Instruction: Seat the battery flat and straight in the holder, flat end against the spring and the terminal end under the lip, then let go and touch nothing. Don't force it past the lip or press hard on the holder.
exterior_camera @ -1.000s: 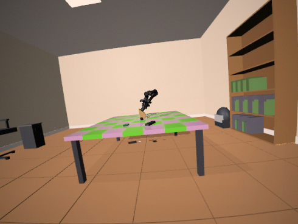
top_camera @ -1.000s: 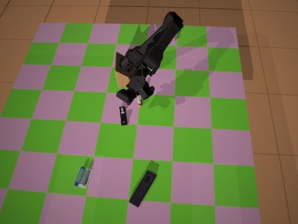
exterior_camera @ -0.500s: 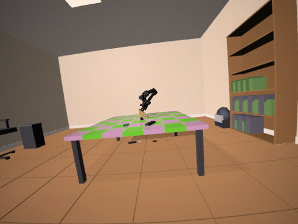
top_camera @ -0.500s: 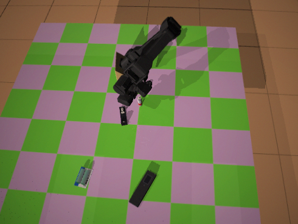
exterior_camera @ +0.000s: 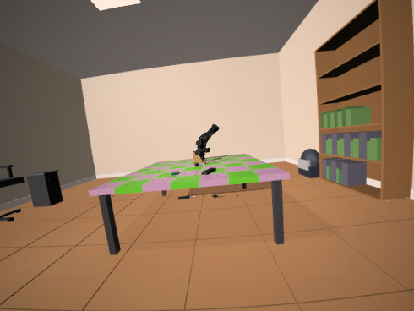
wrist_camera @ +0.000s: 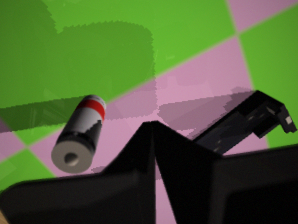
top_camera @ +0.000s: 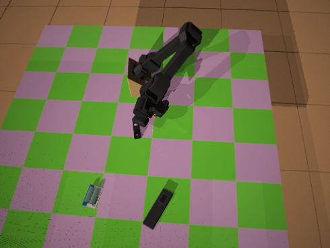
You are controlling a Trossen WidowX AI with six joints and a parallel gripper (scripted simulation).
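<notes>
The battery [wrist_camera: 79, 135] [top_camera: 154, 115], grey and black with a red band, shows left of the fingers in the wrist view. It appears to stand on end, its grey end with a round recess facing the camera. The black holder [wrist_camera: 240, 122] [top_camera: 137, 132] [exterior_camera: 196, 165] is on the table right of the fingers in the wrist view, partly hidden by them; its inside is hard to make out. My gripper [wrist_camera: 150, 128] [top_camera: 141, 122] is shut with nothing between the fingertips. The tips show between battery and holder; whether they touch either is unclear.
A tan panel [top_camera: 135, 89] [exterior_camera: 198, 159] stands beside the arm's base. A blue and white case with greenish cylinders [top_camera: 93, 196] [exterior_camera: 175, 173] and a long black device [top_camera: 156, 210] [exterior_camera: 209, 171] lie farther from the base on the checkered table [top_camera: 212, 125].
</notes>
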